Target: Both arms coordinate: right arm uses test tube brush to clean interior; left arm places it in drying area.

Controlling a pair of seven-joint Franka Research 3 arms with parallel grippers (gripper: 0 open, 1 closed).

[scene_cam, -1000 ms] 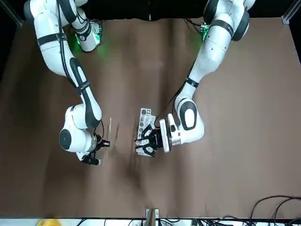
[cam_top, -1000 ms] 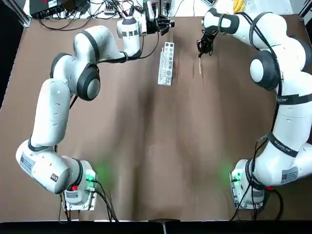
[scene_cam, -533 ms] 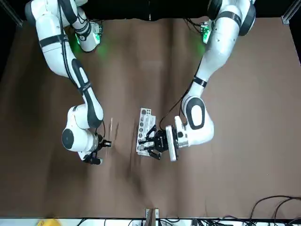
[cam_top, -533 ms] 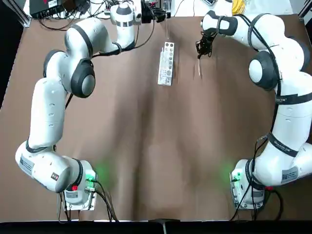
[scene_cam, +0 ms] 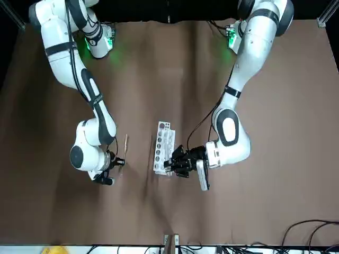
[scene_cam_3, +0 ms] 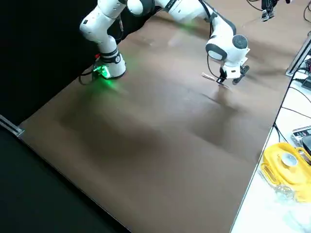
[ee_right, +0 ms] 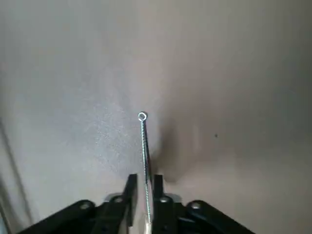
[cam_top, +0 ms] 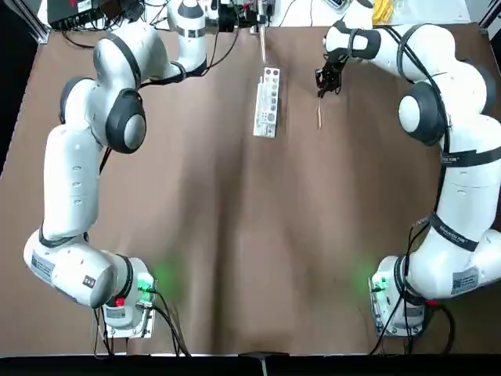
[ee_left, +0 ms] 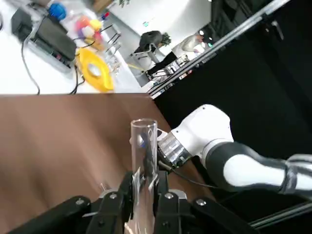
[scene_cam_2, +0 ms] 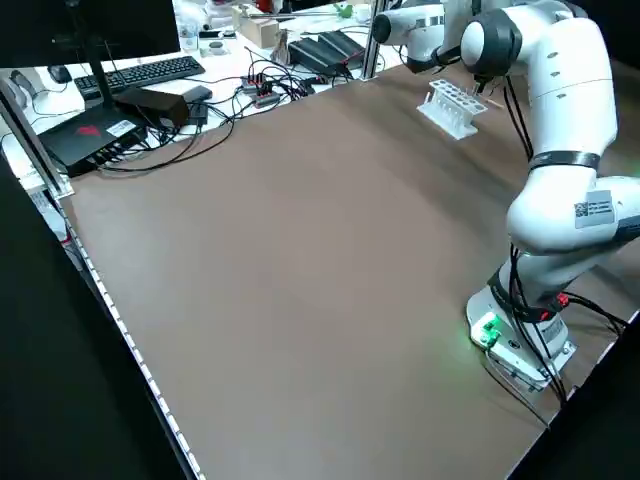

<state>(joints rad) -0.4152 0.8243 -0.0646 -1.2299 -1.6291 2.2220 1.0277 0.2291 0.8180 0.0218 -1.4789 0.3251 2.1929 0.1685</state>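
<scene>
The drying area is a narrow white rack [cam_top: 268, 102] with one row of holes, lying on the brown table near its far edge; the front view also shows this rack [scene_cam: 163, 145]. My left gripper [cam_top: 252, 16] is beyond the rack's far end, shut on a clear test tube [ee_left: 144, 141] that sticks out from its fingers [ee_left: 165, 197]. My right gripper [cam_top: 325, 82] hovers to the right of the rack, opening around the test tube brush [ee_right: 142, 141]. The brush's wire ends in a small loop, and its pale tan length [cam_top: 319, 117] sticks out sideways from the gripper.
Cables and electronics [cam_top: 102, 16] crowd the bench beyond the table's far edge, along with a keyboard [scene_cam_2: 150, 72]. A yellow object [scene_cam_3: 286, 165] lies off the table by the right arm. Both arm bases [cam_top: 125, 301] [cam_top: 399, 301] glow green at the near edge.
My left gripper has drawn back from beside the rack toward the far edge, carrying the tube. My right gripper and the brush have hardly moved.
</scene>
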